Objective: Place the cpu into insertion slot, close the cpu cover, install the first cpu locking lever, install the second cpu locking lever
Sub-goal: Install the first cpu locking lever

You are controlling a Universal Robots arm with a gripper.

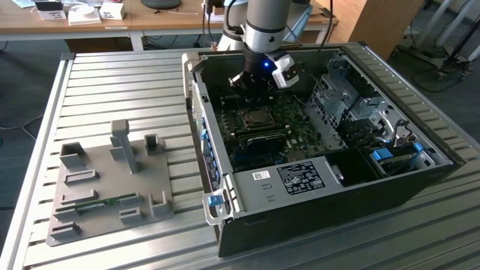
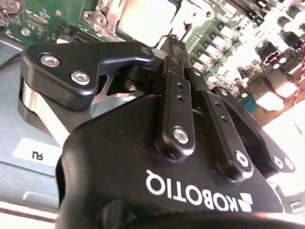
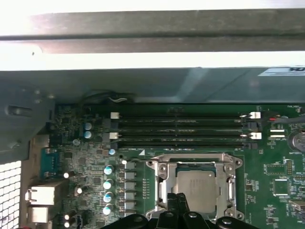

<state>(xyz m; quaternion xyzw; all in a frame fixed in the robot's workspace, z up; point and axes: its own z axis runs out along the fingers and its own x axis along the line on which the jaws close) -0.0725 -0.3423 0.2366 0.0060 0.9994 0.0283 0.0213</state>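
The cpu (image 1: 258, 117) is sitting in the insertion slot (image 3: 200, 165), near the middle of the exterior view, its silvery top shining through the flat-lying cpu cover (image 3: 190, 157) (two steps looking done). The locking levers are hard to see, maybe not hooked. The gripper (image 3: 178, 198) is hovering close over it, fingers (image 2: 174, 67) pressed together, empty.

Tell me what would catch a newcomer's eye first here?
A grey robot arm reaches down into an open computer case on a slatted metal table. In the first wrist view, its black end effector hangs close by a silvery chip set in the green circuit board.
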